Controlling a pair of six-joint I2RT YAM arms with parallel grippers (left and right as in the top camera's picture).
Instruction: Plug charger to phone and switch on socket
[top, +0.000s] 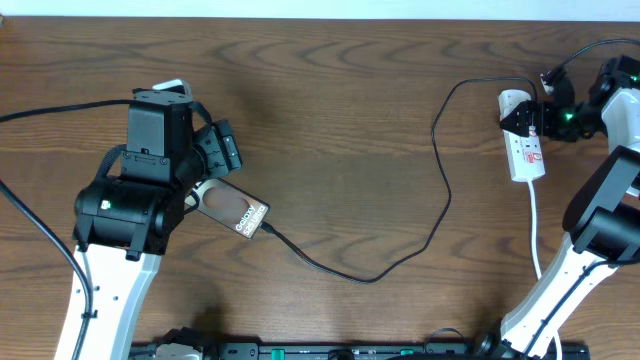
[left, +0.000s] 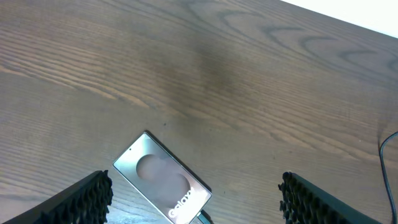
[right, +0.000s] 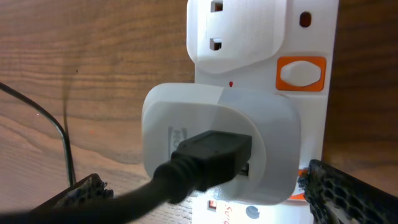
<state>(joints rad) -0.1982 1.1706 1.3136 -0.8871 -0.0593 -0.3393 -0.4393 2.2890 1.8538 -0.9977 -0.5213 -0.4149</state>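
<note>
The phone (top: 236, 210) lies flat at the left, bronze face up with white "Galaxy" lettering, also in the left wrist view (left: 163, 184). The charger cable (top: 440, 170) runs from the phone's lower end across the table to a white adapter (right: 217, 143) seated in the socket (top: 527, 152), a white power strip at the right. The cable's black plug (right: 211, 152) sits in the adapter. An orange-framed switch (right: 301, 73) shows on the socket (right: 249, 37). My left gripper (left: 196, 199) is open above the phone. My right gripper (right: 205, 199) is open, its fingers either side of the adapter.
The socket's thick white cord (top: 537, 235) runs toward the front edge by the right arm's base. The left arm's black cable (top: 40, 230) loops at the far left. A dark rail (top: 350, 350) lines the front edge.
</note>
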